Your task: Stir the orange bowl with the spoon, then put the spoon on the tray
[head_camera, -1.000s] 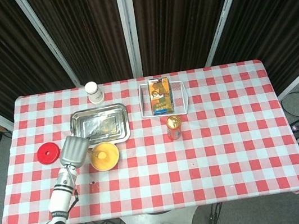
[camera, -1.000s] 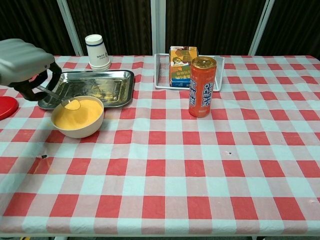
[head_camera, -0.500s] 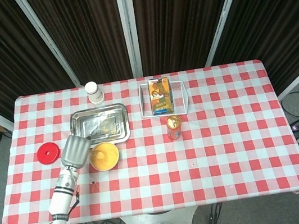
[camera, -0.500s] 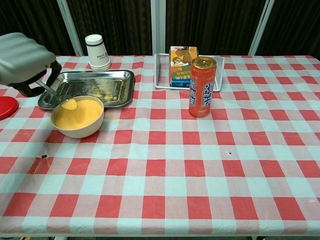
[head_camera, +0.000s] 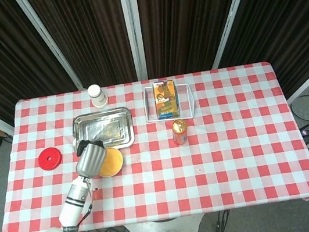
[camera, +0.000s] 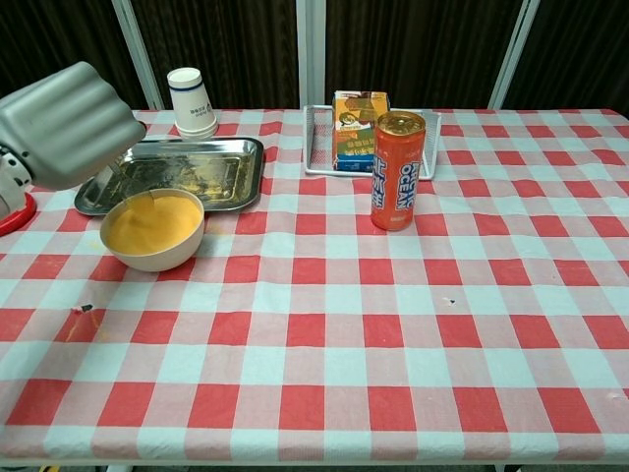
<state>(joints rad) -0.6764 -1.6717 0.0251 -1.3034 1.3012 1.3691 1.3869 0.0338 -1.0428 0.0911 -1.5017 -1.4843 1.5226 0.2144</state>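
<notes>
Both views are evenly and brightly lit from above, with the dark curtains behind soaking up light. The tabletop (head_camera: 234, 138) shows clean colour and only soft, short shadows under the can (camera: 397, 169) and bowl (camera: 153, 230). The tray (camera: 177, 172) throws back mottled glare in both views. In the chest view the left robot hand (camera: 67, 123) sits close to the lens, large and slightly soft, while the things beyond it stay sharp. The head view is crisp throughout.

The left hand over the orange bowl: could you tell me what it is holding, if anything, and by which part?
The grey left hand holds the thin clear plastic spoon by the upper end of its handle; the grip itself is hidden behind the hand, and the spoon's lower end dips into the orange bowl.
</notes>
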